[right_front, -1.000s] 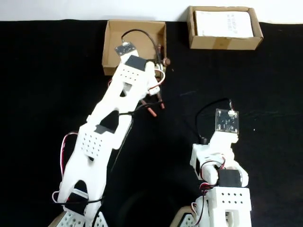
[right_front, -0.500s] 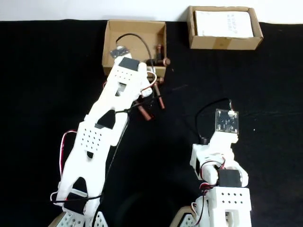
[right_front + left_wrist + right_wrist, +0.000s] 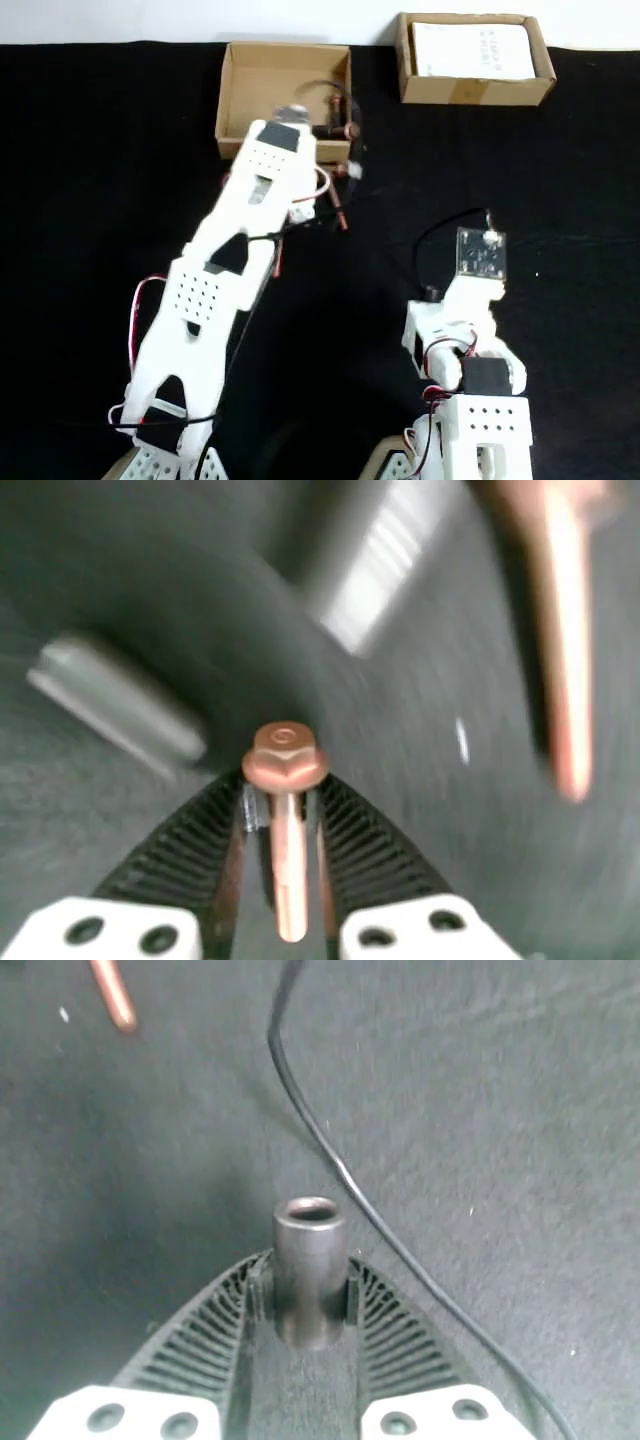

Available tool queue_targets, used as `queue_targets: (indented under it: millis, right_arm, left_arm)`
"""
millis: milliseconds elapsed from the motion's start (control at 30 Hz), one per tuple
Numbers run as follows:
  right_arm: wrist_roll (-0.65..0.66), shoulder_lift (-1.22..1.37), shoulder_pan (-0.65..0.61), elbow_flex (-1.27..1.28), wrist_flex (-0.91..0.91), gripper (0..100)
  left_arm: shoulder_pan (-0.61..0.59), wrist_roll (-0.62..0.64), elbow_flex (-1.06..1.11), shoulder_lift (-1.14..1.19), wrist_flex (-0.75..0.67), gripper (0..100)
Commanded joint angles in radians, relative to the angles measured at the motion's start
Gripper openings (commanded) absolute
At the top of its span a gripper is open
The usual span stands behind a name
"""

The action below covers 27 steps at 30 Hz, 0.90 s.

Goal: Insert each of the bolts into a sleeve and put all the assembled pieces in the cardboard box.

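— What do we hold on the left?
— Our left end effector (image 3: 285, 792) pinches a copper hex bolt (image 3: 285, 756), by the cardboard box (image 3: 226, 95).
— And right?
— Our right end effector (image 3: 308, 1278) grips a dark sleeve (image 3: 310, 1232) over the table (image 3: 560, 200), near right.

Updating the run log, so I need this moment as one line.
left jaws: shut on bolt | right jaws: shut on sleeve | cardboard box: assembled pieces inside | table: loose bolt near box

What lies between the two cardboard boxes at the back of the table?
Nothing: in the high view the black tabletop between the left box and right box is bare.
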Motion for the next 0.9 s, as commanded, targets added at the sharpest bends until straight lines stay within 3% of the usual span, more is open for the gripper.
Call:
queue_targets:
  millis: [0,200,367,500,633,867]
  right_arm:
    - [-0.006,-0.061,0.005,-0.145,0.044,0.7]
    - [-0.006,-0.311,-0.093,-0.266,0.265,0.7]
    - [-0.008,-0.507,-0.174,-0.243,0.318,0.7]
    - [-0.008,-0.590,-0.252,-0.091,0.186,0.7]
    - [-0.008,-0.584,-0.340,0.107,-0.067,0.7]
    - [-0.008,-0.584,-0.452,0.360,-0.366,0.7]
  left_arm:
    - [0.039,-0.121,-0.041,-0.203,0.052,1]
    - [0.097,-0.256,-0.033,-0.616,0.057,1]
    - [0.153,-0.319,-0.028,-0.928,0.057,1]
    - [0.159,-0.325,0.090,-1.109,0.051,1]
    - [0.150,-0.327,0.320,-1.299,0.035,1]
    - [0.153,-0.325,1.058,-1.842,-0.267,1]
